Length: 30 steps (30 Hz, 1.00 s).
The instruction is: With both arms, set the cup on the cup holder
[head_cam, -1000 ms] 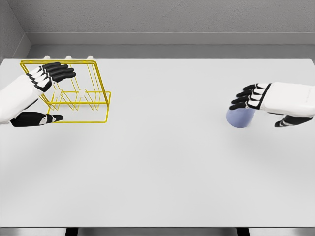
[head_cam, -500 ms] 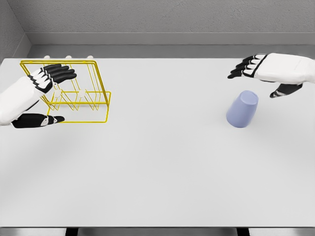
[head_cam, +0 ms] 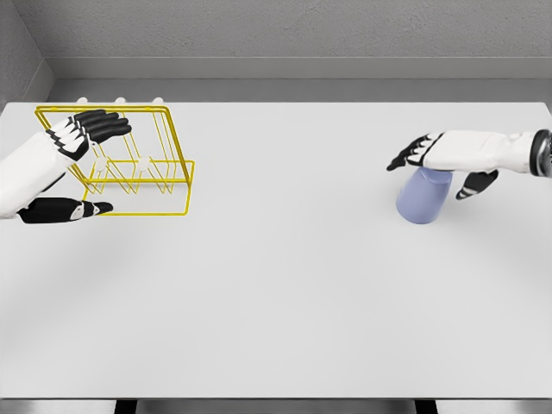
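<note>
A pale blue cup (head_cam: 422, 197) stands upside down on the right of the white table (head_cam: 285, 285). My right hand (head_cam: 435, 168) hovers over the cup's top, fingers stretched toward the left and thumb hanging down on its right side; it is open and holds nothing. The yellow wire cup holder (head_cam: 138, 164) sits at the far left. My left hand (head_cam: 76, 164) is by the holder's left end, open, with its fingers laid over the top frame and its thumb low in front of the base.
A grey wall runs behind the table's back edge. Three small white knobs (head_cam: 121, 101) show just behind the holder. The table's front edge runs along the bottom of the view.
My right hand rose up and back off the cup half a second ago, and has now come down again over its top, turned more edge-on. The left hand and the holder have hardly moved.
</note>
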Available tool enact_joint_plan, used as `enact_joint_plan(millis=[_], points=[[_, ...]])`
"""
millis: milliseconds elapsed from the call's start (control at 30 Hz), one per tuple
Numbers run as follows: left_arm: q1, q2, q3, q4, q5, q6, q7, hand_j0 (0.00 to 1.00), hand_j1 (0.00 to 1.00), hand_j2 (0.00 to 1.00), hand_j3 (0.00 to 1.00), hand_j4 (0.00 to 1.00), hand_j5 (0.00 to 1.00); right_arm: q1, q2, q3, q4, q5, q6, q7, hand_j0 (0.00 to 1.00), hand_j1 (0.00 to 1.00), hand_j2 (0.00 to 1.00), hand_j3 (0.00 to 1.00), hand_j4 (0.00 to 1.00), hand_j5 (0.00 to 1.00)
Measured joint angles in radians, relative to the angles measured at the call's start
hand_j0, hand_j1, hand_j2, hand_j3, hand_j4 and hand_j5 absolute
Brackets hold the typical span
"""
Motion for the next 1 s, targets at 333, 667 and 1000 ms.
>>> enact_joint_plan(millis=[333,667,1000], points=[[0.017,-0.013,0.0,0.0,0.001,0.0,0.0,1.0,1.0,1.0,1.0,1.0,1.0,0.002,0.033,0.012,0.038,0.023,0.0,0.0,1.0,1.0,1.0,1.0,1.0,1.0],[0.015,-0.014,0.0,0.0,0.022,0.0,0.0,1.0,1.0,1.0,1.0,1.0,1.0,0.003,0.039,0.016,0.042,0.037,0.0,0.0,0.93,0.93,0.93,0.93,0.93,0.93],[0.015,-0.01,0.0,0.0,0.141,0.0,-0.001,1.0,1.0,1.0,1.0,1.0,1.0,0.002,0.039,0.022,0.042,0.052,0.0,0.0,0.89,0.89,0.89,0.89,0.89,0.89]])
